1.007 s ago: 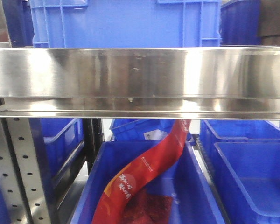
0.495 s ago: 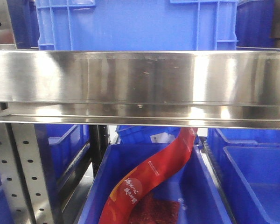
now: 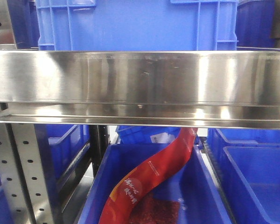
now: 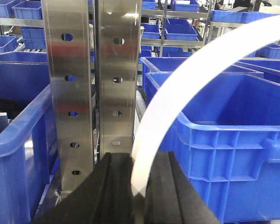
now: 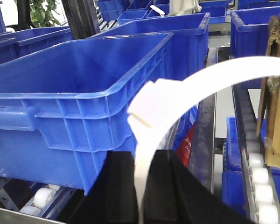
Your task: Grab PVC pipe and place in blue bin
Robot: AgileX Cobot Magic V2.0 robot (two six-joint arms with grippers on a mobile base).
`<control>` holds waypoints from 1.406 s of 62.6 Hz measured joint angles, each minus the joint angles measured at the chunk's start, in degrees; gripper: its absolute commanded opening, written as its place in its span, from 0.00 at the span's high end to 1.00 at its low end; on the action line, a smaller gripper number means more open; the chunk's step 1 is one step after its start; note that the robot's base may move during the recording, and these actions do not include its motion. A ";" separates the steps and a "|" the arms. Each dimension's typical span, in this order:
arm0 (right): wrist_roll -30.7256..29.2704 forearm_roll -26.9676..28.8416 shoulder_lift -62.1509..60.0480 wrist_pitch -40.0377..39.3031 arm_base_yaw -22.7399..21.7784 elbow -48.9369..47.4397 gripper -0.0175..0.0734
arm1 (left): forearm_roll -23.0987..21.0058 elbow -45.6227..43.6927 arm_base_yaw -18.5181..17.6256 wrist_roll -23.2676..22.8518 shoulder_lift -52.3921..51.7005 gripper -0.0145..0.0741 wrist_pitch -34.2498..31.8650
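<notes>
— What fills the front view?
— A brushed steel shelf beam (image 3: pixel 140 77), with a large blue plastic bin (image 3: pixel 135 23) standing on it.
— And the white curved PVC pipe (image 4: pixel 142 158)?
— It is held in the air in front of the bins (inside none of them). The left gripper (image 4: pixel 140 156) is clamped on it, and so is the right gripper (image 5: pixel 143 154).

Polished steel shelf rail (image 3: pixel 140 77), perforated uprights (image 4: pixel 67 93), roller track (image 5: pixel 260 179), leafy plant (image 5: pixel 42 11) behind.
</notes>
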 measured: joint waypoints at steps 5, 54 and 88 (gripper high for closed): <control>0.00 0.00 0.00 -0.13 0.00 0.00 0.99 | 0.00 0.00 0.00 0.00 0.00 0.96 0.00; -8.78 0.00 38.03 -6.29 8.77 -32.75 0.99 | 0.54 -35.11 -19.67 0.44 36.19 0.96 -3.31; -8.86 2.02 52.64 -5.78 8.99 -40.65 0.76 | 0.65 -47.57 -19.80 0.44 58.49 0.72 -6.93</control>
